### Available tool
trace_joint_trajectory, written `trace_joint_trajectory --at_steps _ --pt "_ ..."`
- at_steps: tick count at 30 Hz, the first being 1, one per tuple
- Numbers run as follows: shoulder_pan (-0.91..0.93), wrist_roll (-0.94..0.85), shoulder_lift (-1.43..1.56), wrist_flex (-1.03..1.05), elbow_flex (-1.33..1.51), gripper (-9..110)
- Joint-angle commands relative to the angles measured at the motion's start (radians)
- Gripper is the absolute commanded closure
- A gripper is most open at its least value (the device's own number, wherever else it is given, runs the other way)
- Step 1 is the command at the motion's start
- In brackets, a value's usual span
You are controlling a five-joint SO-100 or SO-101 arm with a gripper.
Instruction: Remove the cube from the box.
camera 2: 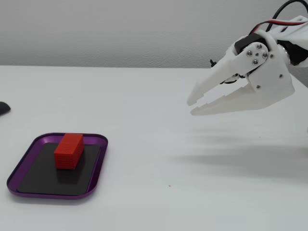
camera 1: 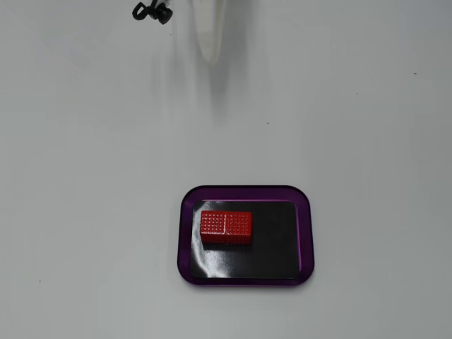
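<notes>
The red cube (camera 1: pixel 226 227) lies on the black floor of the purple-rimmed box (camera 1: pixel 244 190), in its left part in the view from above. The side view shows the cube (camera 2: pixel 68 150) resting in the far half of the box (camera 2: pixel 98 163) at the lower left. My white gripper (camera 2: pixel 192 107) hangs in the air at the upper right, far from the box, tips pointing down toward the left. Its fingers stand slightly apart with nothing between them. From above, only the tapered tip of the gripper (camera 1: pixel 210 58) shows at the top edge.
A small black object (camera 1: pixel 152 10) on my arm shows near the gripper at the top of the view from above. Another dark object (camera 2: pixel 3 108) shows at the left edge of the side view. Bare white table surrounds the box.
</notes>
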Motion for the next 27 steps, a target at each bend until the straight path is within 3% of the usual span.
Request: trace_joint_trajectory --at_steps 1,8,19,27 --pt "0.006 0.052 0.031 -0.02 -0.028 102" --pt "0.003 0.086 -0.121 -0.035 -0.382 102" --pt "0.006 0.025 -0.927 -0.021 -0.992 102" --pt "-0.005 -0.032 -1.439 0.097 -1.364 90"
